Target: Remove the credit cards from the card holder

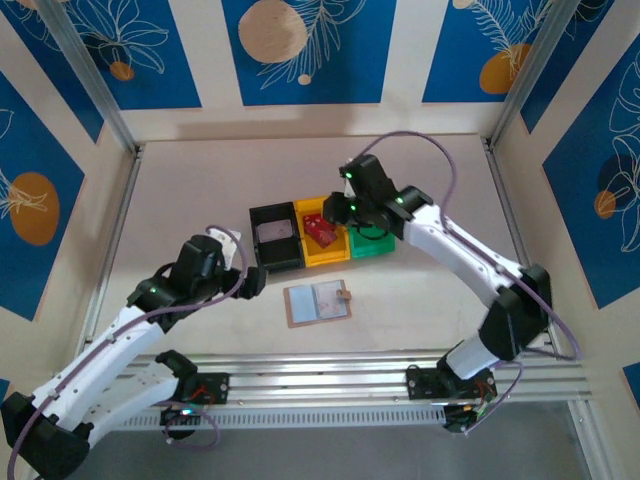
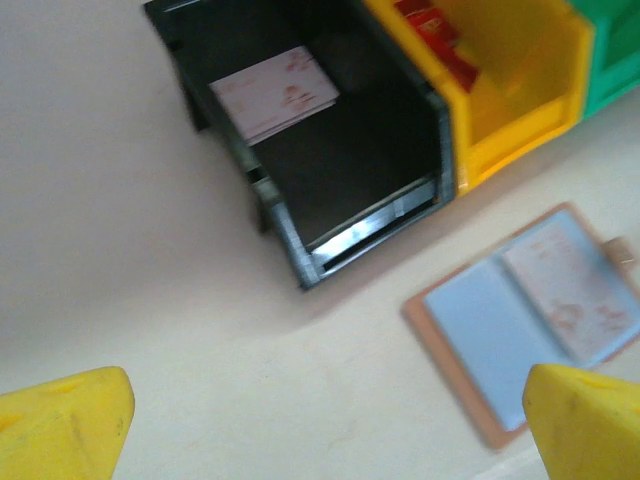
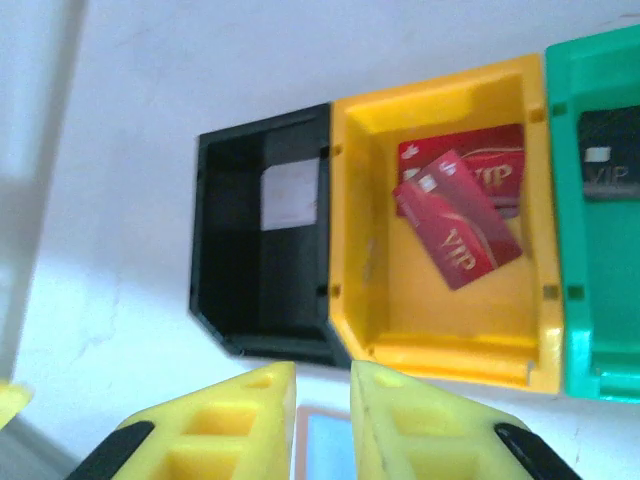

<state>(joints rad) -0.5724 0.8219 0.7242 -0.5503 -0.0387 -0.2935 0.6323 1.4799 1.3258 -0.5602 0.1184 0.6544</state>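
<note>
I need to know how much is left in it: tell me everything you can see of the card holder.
The card holder lies open and flat on the table, near the arms' side of the black bin and apart from it. Its tan-brown, leather-like edge frames pale grey-blue pockets, with a small tab on its right side. The right pocket shows a pale card with reddish markings; the left looks empty. Nothing touches it.

card holder [image 3: 325,442] mostly hidden behind right gripper [image 3: 323,425], dark card [image 3: 610,168] edge-cropped

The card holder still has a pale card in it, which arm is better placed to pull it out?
Probably the left: its open claw hovers beside the card holder, while the right claw sits over the bins.
</note>
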